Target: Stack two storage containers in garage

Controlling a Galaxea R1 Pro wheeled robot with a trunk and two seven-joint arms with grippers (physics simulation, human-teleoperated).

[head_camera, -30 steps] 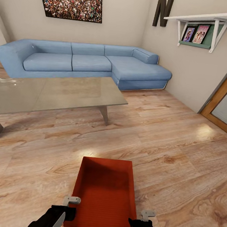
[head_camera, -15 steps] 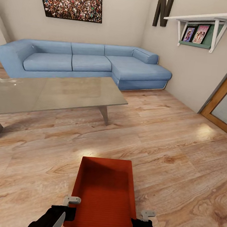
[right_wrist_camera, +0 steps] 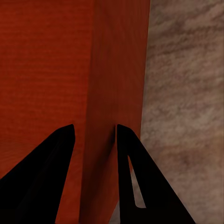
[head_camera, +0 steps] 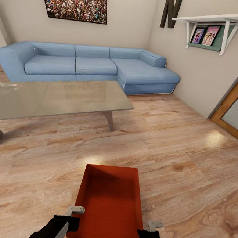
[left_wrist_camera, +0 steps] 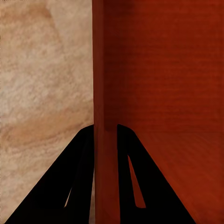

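Observation:
One red-orange storage container [head_camera: 107, 201] sits low in the head view, lengthwise in front of me over the light wood-plank floor of the living room. My left gripper [head_camera: 73, 220] is shut on its near left wall, and my right gripper [head_camera: 146, 231] is shut on its near right wall. In the left wrist view the gripper [left_wrist_camera: 105, 128] has the thin red wall [left_wrist_camera: 103, 84] between its dark fingers. The right wrist view shows that gripper [right_wrist_camera: 93, 128] straddling the bin's other wall [right_wrist_camera: 105, 84]. The bin is empty.
A glass coffee table [head_camera: 54, 98] stands ahead on the left, with a blue corner sofa [head_camera: 92, 64] behind it against the beige wall. A white wall shelf [head_camera: 218, 23] hangs at the right, beside a wood-framed doorway [head_camera: 237, 106]. Bare plank floor [head_camera: 181, 152] lies ahead on the right.

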